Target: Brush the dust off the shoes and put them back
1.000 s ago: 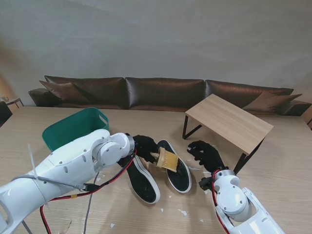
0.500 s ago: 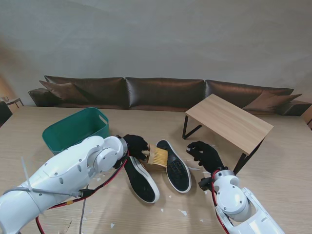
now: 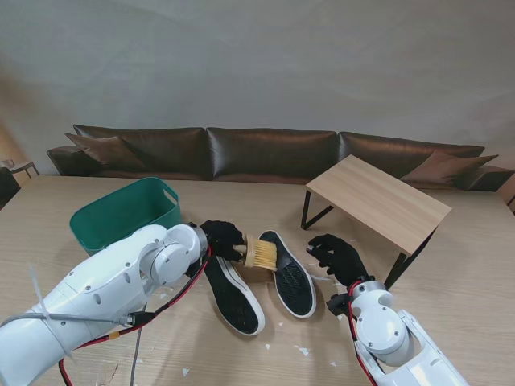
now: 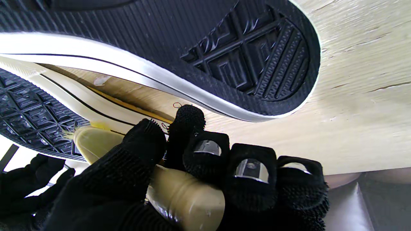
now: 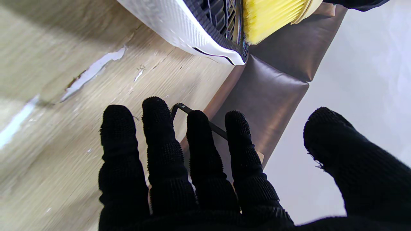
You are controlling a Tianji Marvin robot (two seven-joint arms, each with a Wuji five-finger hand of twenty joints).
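Two black sneakers lie sole-up, side by side at the middle of the worktop (image 3: 451, 322). The right sneaker (image 3: 288, 273) runs its long axis from about eleven o'clock to five o'clock; the left sneaker (image 3: 232, 294) lies parallel, a little nearer to me. The brush (image 3: 259, 252) sits with its bristles at the far end of the right sneaker's sole, gripped by the left robot hand (image 3: 221, 240), whose fingers wrap its pale handle. The right robot hand (image 3: 338, 253) hovers at three o'clock of that sneaker, fingers spread, holding nothing. Any stroke would likely run along the sole toward five o'clock. A green basket (image 3: 121, 213) stands at ten o'clock; a small side table (image 3: 378, 201) at two.
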